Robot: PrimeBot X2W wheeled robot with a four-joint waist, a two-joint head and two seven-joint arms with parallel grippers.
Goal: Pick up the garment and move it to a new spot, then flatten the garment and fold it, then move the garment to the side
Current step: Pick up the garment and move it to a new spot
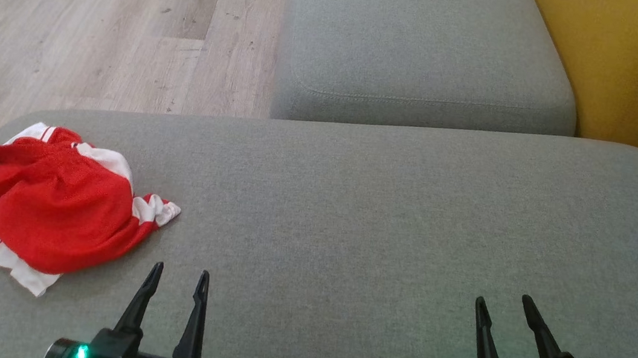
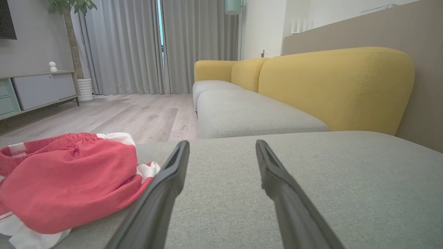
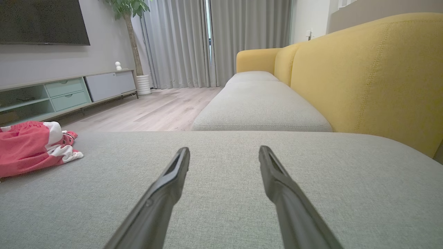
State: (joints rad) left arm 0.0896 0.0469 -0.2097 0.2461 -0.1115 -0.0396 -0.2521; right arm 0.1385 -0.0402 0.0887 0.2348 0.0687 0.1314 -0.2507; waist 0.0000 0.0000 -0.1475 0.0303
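Light: soft, even daylight, moderately bright; source behind the grey curtains (image 2: 121,45), a bright slit between two panels; shadows faint, one thin band under the garment (image 1: 53,213); head view slightly grainy, a green lamp (image 1: 81,355) glowing at the bottom edge; wrist views: verticals lean at the edges; jaws blur toward the bottom edge.

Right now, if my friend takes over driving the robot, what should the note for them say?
Left gripper: open, empty, low over the grey cushion.
Right gripper: open, empty, over the same cushion, far from the cloth.
Garment: red and white, crumpled in a heap near the cushion's left edge, just ahead and left of the left gripper.
Done: nothing yet.
Left: pick it up, move it, flatten, fold, move it aside.
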